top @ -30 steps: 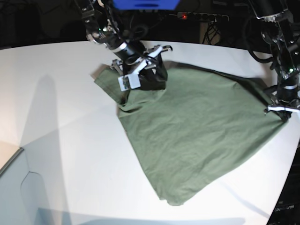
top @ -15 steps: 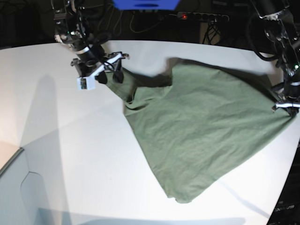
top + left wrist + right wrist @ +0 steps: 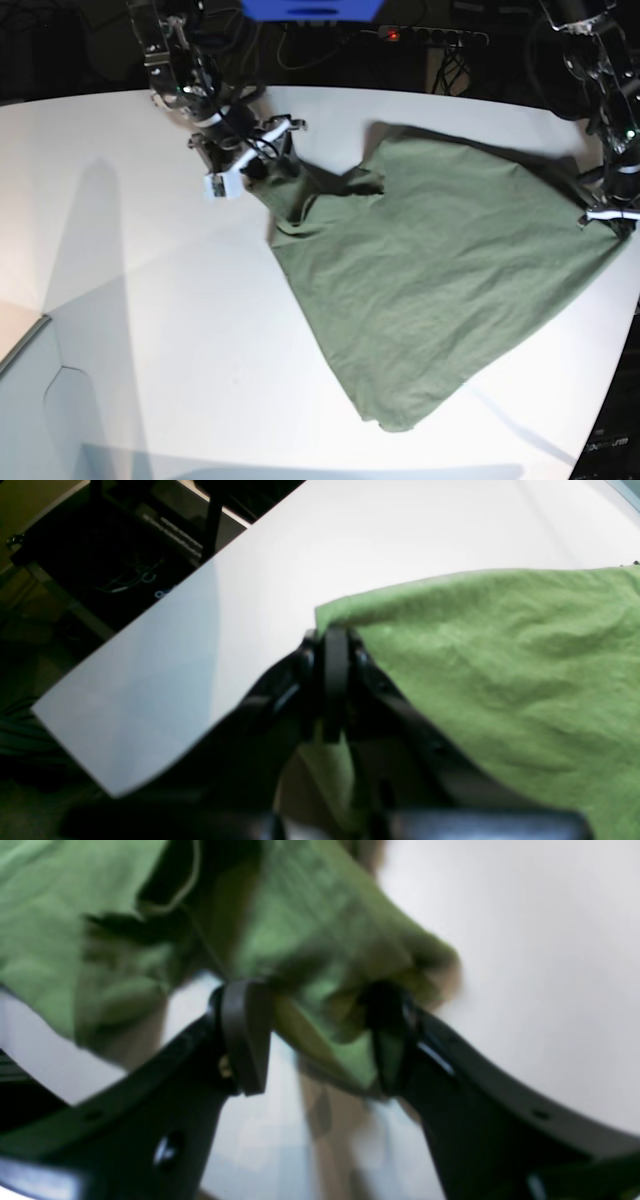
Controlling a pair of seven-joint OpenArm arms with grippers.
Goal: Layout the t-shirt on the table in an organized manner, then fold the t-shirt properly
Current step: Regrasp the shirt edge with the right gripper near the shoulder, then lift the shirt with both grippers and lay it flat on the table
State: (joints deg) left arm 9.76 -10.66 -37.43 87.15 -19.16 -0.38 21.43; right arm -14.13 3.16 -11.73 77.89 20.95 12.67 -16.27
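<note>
The olive-green t-shirt (image 3: pixel 430 270) lies mostly flat on the white table (image 3: pixel 150 300), tapering to a point at the front. My right gripper (image 3: pixel 255 165) is at the shirt's bunched far-left end. In the right wrist view (image 3: pixel 315 1040) its jaws stand well apart, closing on a thick wad of t-shirt (image 3: pixel 310 940) just above the table (image 3: pixel 525 965). My left gripper (image 3: pixel 608 215) is at the shirt's right corner, near the table's right edge. In the left wrist view (image 3: pixel 336 637) it is shut on the t-shirt's corner (image 3: pixel 500 655).
A power strip with a red light (image 3: pixel 430 35) and cables lie behind the table's far edge. A blue object (image 3: pixel 310 8) is at the top centre. A lower grey surface (image 3: pixel 30 400) sits at the front left. The table drops off beside the left gripper (image 3: pixel 100 555).
My right gripper swung left without the shirt's bunched end, then came partly back right. The whole shirt has shifted slightly right. My left gripper kept its hold and edged right.
</note>
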